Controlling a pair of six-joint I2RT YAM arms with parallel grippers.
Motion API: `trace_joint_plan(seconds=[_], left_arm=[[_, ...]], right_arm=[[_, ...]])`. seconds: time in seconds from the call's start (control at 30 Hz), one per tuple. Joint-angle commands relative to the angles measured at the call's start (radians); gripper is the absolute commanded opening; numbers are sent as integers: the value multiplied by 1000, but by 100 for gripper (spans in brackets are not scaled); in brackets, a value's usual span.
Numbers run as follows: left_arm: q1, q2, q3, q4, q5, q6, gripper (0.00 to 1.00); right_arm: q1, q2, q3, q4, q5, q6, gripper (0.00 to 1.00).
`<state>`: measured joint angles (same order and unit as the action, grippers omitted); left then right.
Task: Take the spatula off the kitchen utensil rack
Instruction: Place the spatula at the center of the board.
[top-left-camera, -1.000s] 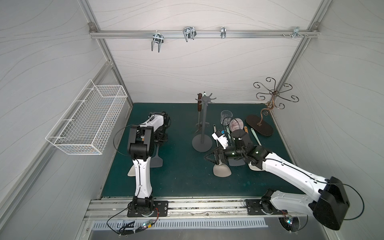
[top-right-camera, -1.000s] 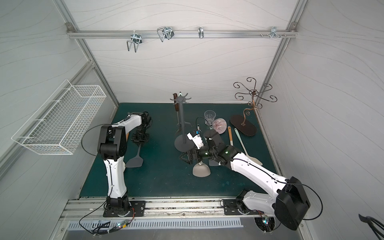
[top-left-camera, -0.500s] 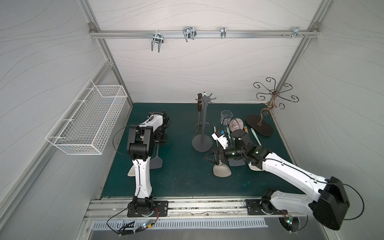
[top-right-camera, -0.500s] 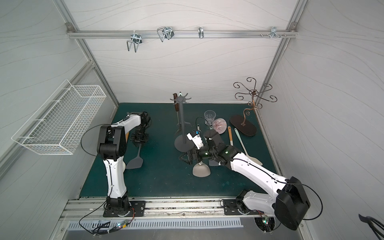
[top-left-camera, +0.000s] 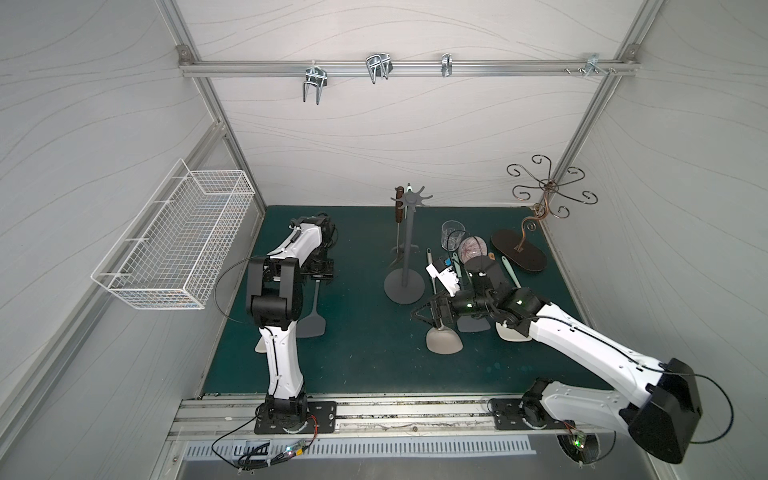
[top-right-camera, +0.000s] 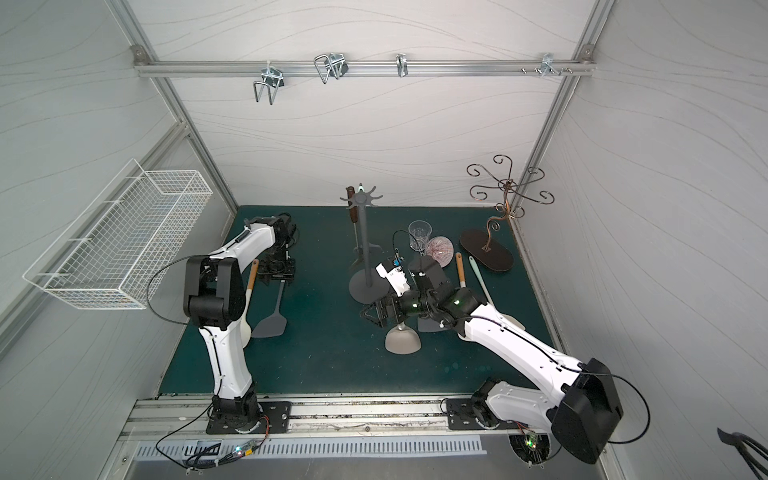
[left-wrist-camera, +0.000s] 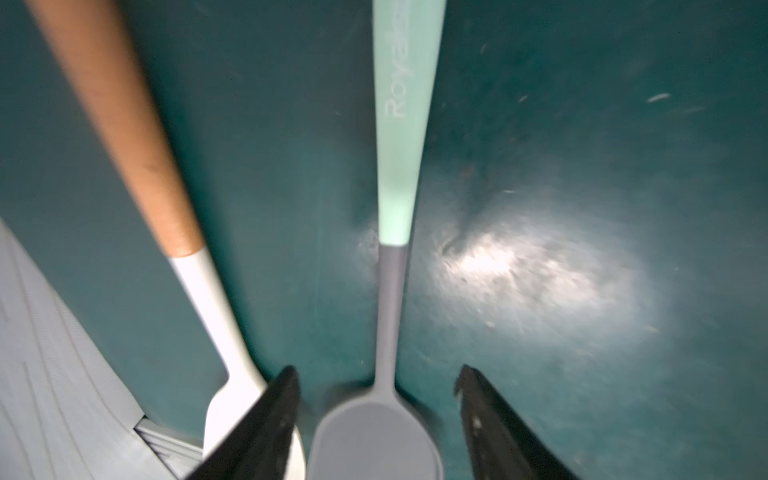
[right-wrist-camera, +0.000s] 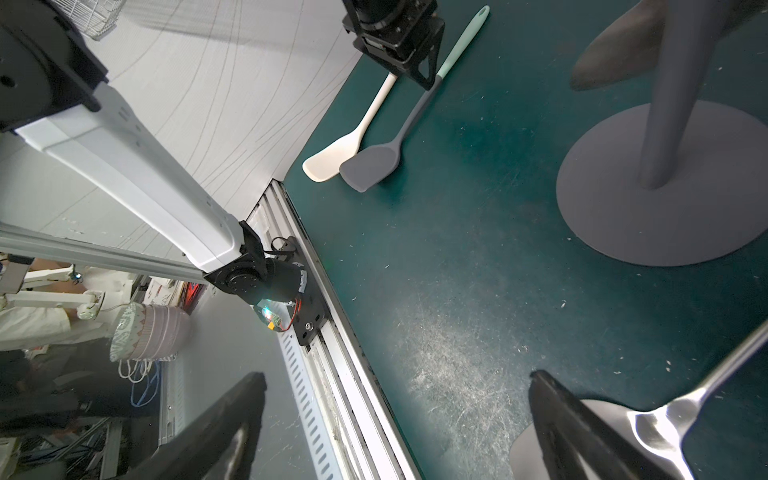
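Now spatula (left-wrist-camera: 390, 291) on mat (left-wrist-camera: 582, 124); left end effector (left-wrist-camera: 378, 374) parted astride it, right end effector (right-wrist-camera: 397, 375) wide.

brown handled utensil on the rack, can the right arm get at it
Probably, but not directly. The right gripper is open, low beside the base of the kitchen utensil rack; the brown-handled utensil hangs from the crown beyond the pole, so it must rise and round it.

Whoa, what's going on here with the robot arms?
The robot has to get a spatula off the kitchen utensil rack. The grey spatula lies flat on the green mat, and the left tool stands open over its neck, not gripping it. The right tool is open too, beside a pale metal-handled spatula. One brown-handled utensil hangs on the rack.
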<state>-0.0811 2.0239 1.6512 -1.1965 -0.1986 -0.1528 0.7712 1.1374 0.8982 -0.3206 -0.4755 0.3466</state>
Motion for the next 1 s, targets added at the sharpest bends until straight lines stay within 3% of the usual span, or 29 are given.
trace_joint_plan(seconds=[0.0, 0.1, 0.2, 0.3, 0.43, 0.7, 0.97], left_arm=[[-2, -100, 72, -38, 34, -2, 72], [-2, -163, 95, -36, 58, 3, 80], [-2, -231, 94, -34, 92, 9, 82], [-2, -327, 35, 1, 133, 2, 85], [-3, -480, -80, 83, 269, -30, 99], [-17, -784, -340, 287, 484, -123, 99], [-73, -925, -508, 477, 543, -199, 99]], right_arm=[[3, -36, 41, -58, 36, -10, 99], [3, -47, 57, -81, 55, -11, 99], [3, -64, 71, -101, 74, -7, 99], [3, -85, 71, -119, 105, -10, 99], [2, -112, 55, -118, 145, -12, 99], [-1, -99, 42, -95, 151, -18, 99], [-59, -85, 55, -121, 143, -42, 99]])
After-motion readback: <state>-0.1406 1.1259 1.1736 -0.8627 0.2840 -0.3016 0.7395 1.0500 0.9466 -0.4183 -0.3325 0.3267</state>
